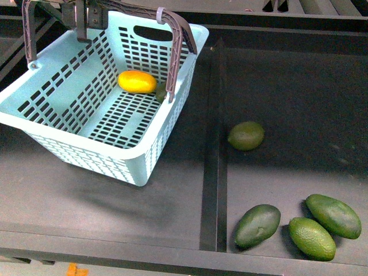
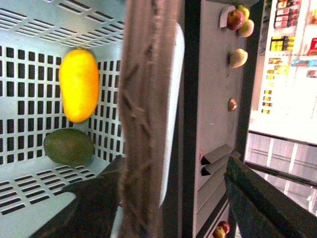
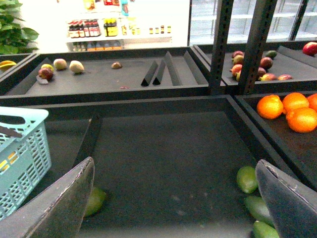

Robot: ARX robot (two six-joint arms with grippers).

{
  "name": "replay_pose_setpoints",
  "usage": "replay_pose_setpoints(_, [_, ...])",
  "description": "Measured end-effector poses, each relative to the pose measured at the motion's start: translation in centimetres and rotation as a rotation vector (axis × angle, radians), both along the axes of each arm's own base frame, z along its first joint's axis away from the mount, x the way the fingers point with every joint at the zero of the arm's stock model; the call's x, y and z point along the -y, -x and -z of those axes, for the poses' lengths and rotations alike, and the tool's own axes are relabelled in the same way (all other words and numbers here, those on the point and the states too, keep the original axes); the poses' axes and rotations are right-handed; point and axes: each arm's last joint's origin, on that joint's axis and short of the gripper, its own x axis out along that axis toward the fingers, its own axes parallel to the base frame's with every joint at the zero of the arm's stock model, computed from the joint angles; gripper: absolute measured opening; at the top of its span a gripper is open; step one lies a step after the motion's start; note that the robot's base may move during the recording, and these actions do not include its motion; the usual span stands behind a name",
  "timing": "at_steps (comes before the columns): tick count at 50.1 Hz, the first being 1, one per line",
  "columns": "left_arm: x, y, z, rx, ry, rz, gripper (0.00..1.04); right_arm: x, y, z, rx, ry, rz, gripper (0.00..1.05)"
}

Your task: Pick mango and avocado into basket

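The turquoise basket (image 1: 69, 144) stands tilted at the left. In it lie the yellow mango (image 1: 137, 81) and, beside it, a green avocado (image 1: 161, 92), partly hidden by the brown handle (image 1: 179, 46). In the left wrist view the mango (image 2: 78, 91) and avocado (image 2: 68, 146) rest side by side on the slotted bottom. My left gripper (image 2: 173, 208) is open, its fingers either side of the handle (image 2: 146, 119) and holding nothing; it shows at the basket's far rim (image 1: 86, 26). My right gripper (image 3: 173, 203) is open and empty over the dark shelf.
Loose green avocados lie on the right tray: one alone (image 1: 246, 135) and three near the front (image 1: 257, 225), (image 1: 311, 237), (image 1: 333, 215). A raised divider (image 1: 213, 144) splits the shelf. Oranges (image 3: 292, 111) fill the neighbouring bin beyond a metal upright (image 3: 220, 44).
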Motion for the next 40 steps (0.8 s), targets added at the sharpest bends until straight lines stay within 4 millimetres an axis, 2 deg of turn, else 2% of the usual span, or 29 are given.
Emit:
replay_pose_setpoints(3, [-0.3,0.9,-1.4,0.012,0.010,-0.023,0.80,0.0,0.0,0.0,0.000,0.000,0.000,0.96])
replay_pose_setpoints(7, [-1.1,3.2,-2.9,-0.026,-0.011,-0.050,0.98,0.0,0.0,0.0,0.000,0.000,0.000,0.96])
replay_pose_setpoints(12, [-2.6,7.5,-4.6,-0.175,-0.069,-0.059,0.97,0.0,0.0,0.0,0.000,0.000,0.000,0.96])
replay_pose_setpoints(15, [-3.0,9.3,-5.1,-0.217,-0.093,-0.044,0.97,0.0,0.0,0.0,0.000,0.000,0.000,0.96])
replay_pose_setpoints(17, [-3.5,10.2,-5.0,-0.054,-0.162,0.110,0.88,0.0,0.0,0.0,0.000,0.000,0.000,0.96])
replay_pose_setpoints(19, [-4.2,11.5,-4.6,0.154,-0.374,0.259,0.77,0.0,0.0,0.0,0.000,0.000,0.000,0.96])
replay_pose_setpoints(21, [-5.2,13.1,-4.0,0.324,-0.664,0.345,0.66,0.0,0.0,0.0,0.000,0.000,0.001,0.96])
replay_pose_setpoints(24, [-6.3,14.9,-3.7,0.410,-0.919,0.379,0.55,0.0,0.0,0.0,0.000,0.000,0.001,0.96])
replay_pose_setpoints(26, [-7.3,16.6,-3.7,0.444,-1.123,0.391,0.45,0.0,0.0,0.0,0.000,0.000,0.001,0.96])
replay_pose_setpoints(28, [-8.1,18.0,-3.5,0.443,-1.245,0.406,0.34,0.0,0.0,0.0,0.000,0.000,0.000,0.96])
replay_pose_setpoints(31, [-8.7,19.3,-2.9,0.429,-1.311,0.429,0.23,0.0,0.0,0.0,0.000,0.000,0.000,0.96])
replay_pose_setpoints(35, [-9.6,21.6,-1.8,0.405,-1.365,0.465,0.02,0.0,0.0,0.0,0.000,0.000,0.001,0.96])
replay_pose_setpoints(40, [-10.4,23.8,-1.2,0.405,-1.389,0.464,0.02,0.0,0.0,0.0,0.000,0.000,0.001,0.96])
